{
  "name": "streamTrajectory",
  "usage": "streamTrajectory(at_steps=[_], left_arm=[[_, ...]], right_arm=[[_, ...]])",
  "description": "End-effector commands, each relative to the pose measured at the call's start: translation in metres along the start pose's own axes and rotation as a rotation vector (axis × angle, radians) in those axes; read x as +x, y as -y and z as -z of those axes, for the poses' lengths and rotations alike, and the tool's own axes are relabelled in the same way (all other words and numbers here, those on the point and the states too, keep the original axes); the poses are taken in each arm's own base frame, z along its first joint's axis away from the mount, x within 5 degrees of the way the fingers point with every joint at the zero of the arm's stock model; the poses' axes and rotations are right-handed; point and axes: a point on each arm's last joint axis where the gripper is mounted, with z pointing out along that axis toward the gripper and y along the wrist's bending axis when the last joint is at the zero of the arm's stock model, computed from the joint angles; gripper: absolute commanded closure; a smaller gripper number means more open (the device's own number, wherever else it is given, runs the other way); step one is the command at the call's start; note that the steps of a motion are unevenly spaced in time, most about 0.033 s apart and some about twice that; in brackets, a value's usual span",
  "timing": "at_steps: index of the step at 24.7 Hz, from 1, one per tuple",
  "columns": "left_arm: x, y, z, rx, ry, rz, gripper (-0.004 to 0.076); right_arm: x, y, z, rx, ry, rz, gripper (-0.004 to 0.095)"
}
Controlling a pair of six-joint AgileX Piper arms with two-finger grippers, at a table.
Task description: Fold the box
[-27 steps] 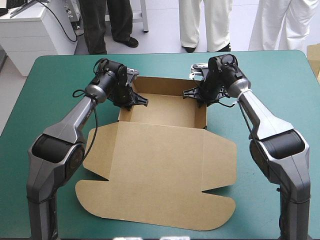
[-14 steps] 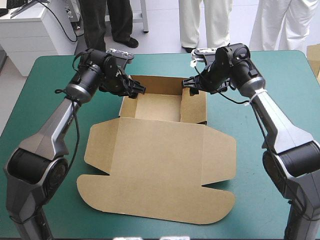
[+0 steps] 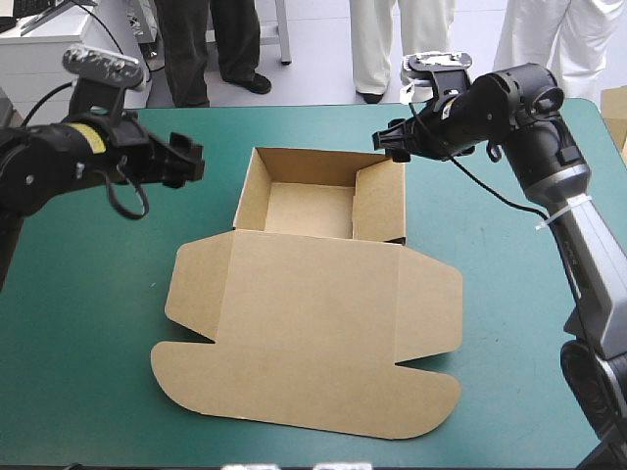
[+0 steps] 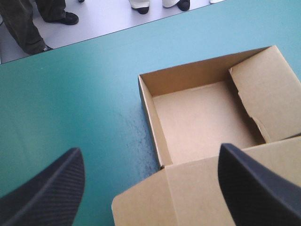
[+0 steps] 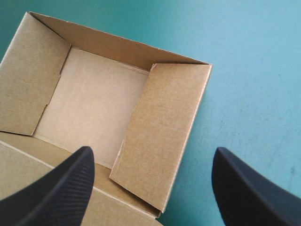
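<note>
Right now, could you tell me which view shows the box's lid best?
The high view: the lid lies whole and flat on the teal-green cover. Each wrist view catches only a strip of it next to the tray.

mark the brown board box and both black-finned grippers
brown board box [image 3: 309,209], high view, on the tray's inner floor
left gripper [image 3: 192,162], high view, between its open fingertips
right gripper [image 3: 389,145], high view, between its open fingertips

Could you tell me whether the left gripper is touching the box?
Apart. The high view shows the left gripper hanging left of the box, with bare teal-green cover between them.
</note>
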Motion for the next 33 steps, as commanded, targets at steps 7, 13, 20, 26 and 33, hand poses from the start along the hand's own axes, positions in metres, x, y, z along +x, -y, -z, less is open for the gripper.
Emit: streamTrajectory(at_steps=[7, 13, 20, 26, 33], left_arm=[[0.121, -0.001, 0.070, 0.049, 0.135, 0.038, 0.0169], [0.161, 0.000, 0.104, 0.101, 0.166, 0.074, 0.0185], [0.179, -0.001, 0.121, 0.098, 0.140, 0.065, 0.0185], [0.181, -0.002, 0.121, 0.084, 0.124, 0.063, 0.0192], [0.181, -0.002, 0.121, 0.083, 0.122, 0.062, 0.0198]], right_arm=[[-0.004, 0.010, -0.033, 0.030, -0.054, -0.036, 0.0262], [0.002, 0.017, -0.093, 0.058, -0.176, -0.066, 0.0262], [0.010, 0.019, -0.129, 0.050, -0.252, -0.099, 0.0262], [0.016, 0.020, -0.149, 0.039, -0.296, -0.111, 0.0351], [0.016, 0.022, -0.151, 0.051, -0.300, -0.011, 0.0884]])
